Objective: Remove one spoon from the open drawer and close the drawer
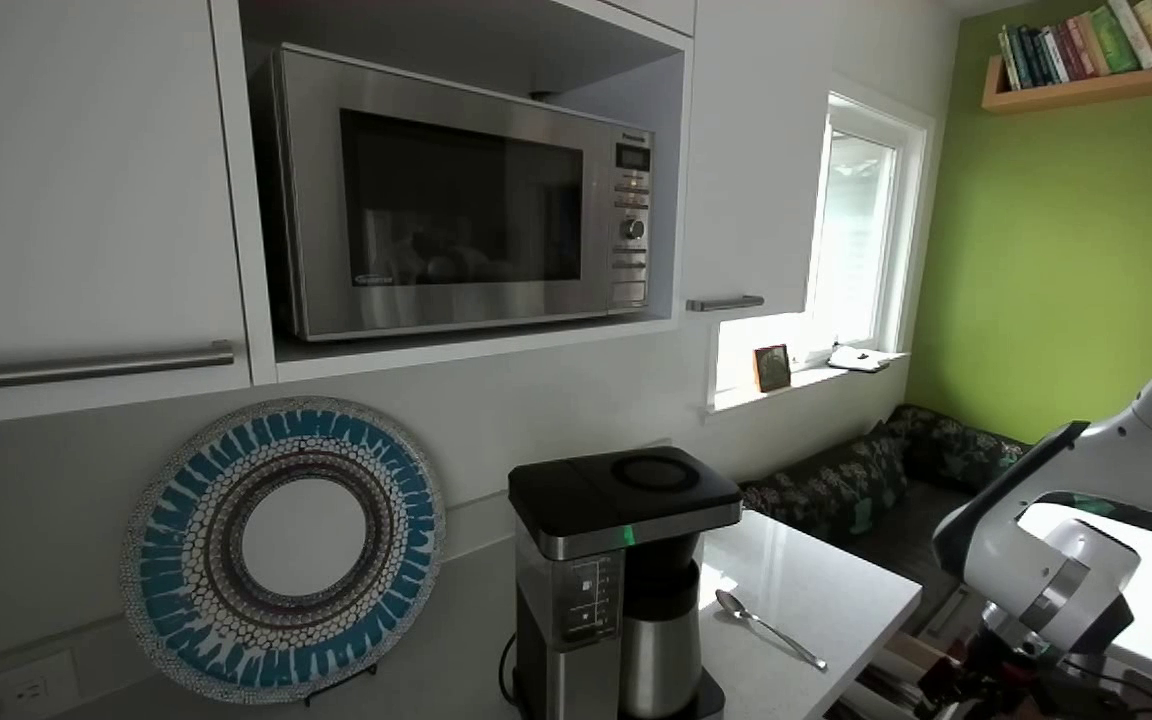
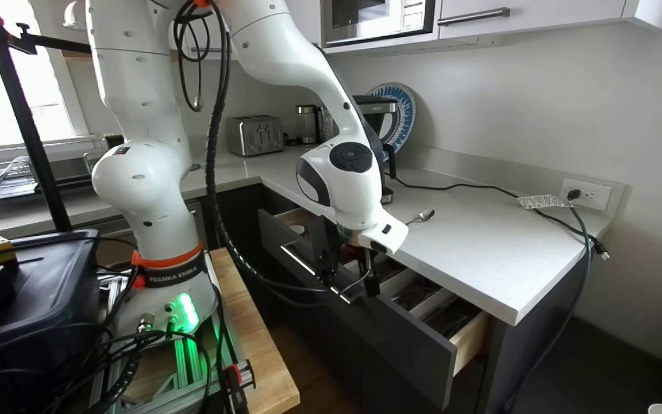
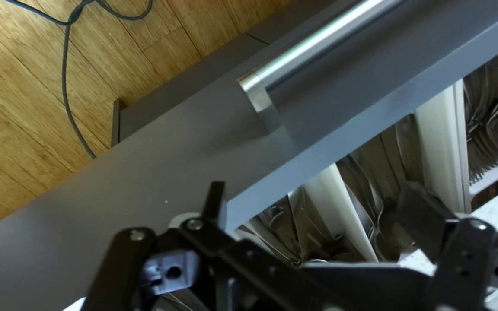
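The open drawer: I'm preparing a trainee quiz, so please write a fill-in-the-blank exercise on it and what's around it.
In both exterior views, a spoon lies on the ____.
The drawer has a metal ____ for pulling it.
The compartment at the wrist view's right edge holds ____.
The claw is ____, not shut.

Missing words: counter; handle; forks; open.

Arm [image 2: 285, 52] bent downward, claw [image 3: 317, 203] spread wide
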`<state>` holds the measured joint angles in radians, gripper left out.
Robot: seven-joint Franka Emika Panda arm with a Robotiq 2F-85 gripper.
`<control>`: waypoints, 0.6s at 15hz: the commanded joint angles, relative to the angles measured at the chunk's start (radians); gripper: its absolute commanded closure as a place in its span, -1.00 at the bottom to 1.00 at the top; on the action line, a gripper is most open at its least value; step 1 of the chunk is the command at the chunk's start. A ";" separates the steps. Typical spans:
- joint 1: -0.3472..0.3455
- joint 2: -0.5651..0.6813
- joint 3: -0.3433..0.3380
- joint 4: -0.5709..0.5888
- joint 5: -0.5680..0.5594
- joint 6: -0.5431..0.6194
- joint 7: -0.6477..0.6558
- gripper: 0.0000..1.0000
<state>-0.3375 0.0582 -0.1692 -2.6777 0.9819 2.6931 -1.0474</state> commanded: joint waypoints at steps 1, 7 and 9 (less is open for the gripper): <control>0.005 0.050 0.017 0.033 0.065 -0.022 -0.055 -1.00; 0.004 0.090 0.041 0.067 0.105 -0.020 -0.093 -1.00; -0.004 0.084 0.056 0.078 0.178 -0.027 -0.172 -1.00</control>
<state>-0.3347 0.1235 -0.1344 -2.6256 1.0595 2.6919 -1.1155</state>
